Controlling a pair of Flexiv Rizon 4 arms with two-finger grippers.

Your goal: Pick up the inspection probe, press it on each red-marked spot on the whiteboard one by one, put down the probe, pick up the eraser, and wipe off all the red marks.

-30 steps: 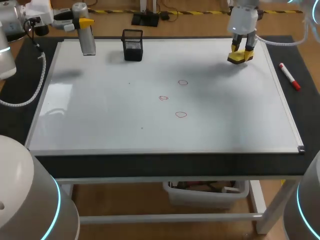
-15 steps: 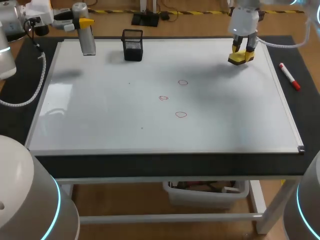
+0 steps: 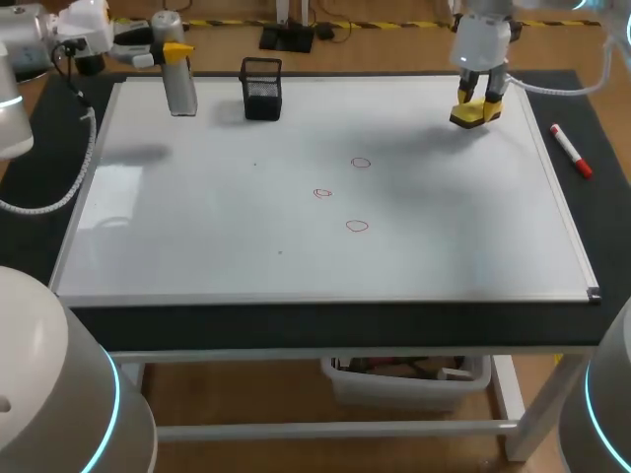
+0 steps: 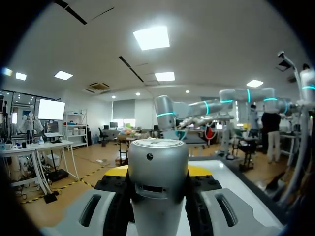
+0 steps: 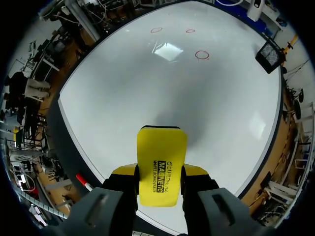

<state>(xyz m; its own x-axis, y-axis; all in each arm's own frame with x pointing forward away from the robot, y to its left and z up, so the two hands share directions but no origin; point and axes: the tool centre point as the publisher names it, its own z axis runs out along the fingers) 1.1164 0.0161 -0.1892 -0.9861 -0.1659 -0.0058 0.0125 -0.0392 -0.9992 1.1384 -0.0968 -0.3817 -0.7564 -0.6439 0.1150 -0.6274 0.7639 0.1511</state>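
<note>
While pinching the eraser [image 5: 162, 164] in the right claw [image 3: 478, 100] and the probe [image 4: 157, 177] in the left claw [image 3: 170, 48], could wipe away red marks [image 3: 323, 193] unprobed if swept early.

A robotics lab, by the look of the test rig. Two white jointed robot arms with glowing cyan rings, the left arm [image 3: 15, 123] and the right arm [image 3: 481, 34], flank a black-topped surface [image 3: 296, 323] that carries a large aluminium-framed whiteboard [image 3: 197, 227]. Small red hand-drawn circles [image 3: 357, 226] mark the board. The left tool [image 3: 170, 49] grips a silver cylindrical inspection probe [image 3: 178, 89], and the right tool [image 3: 479, 97] grips a yellow block eraser [image 3: 473, 114]. A black mesh holder [image 3: 261, 89] stands on the board. A red-capped marker pen [image 3: 571, 151] lies beside the board.
</note>
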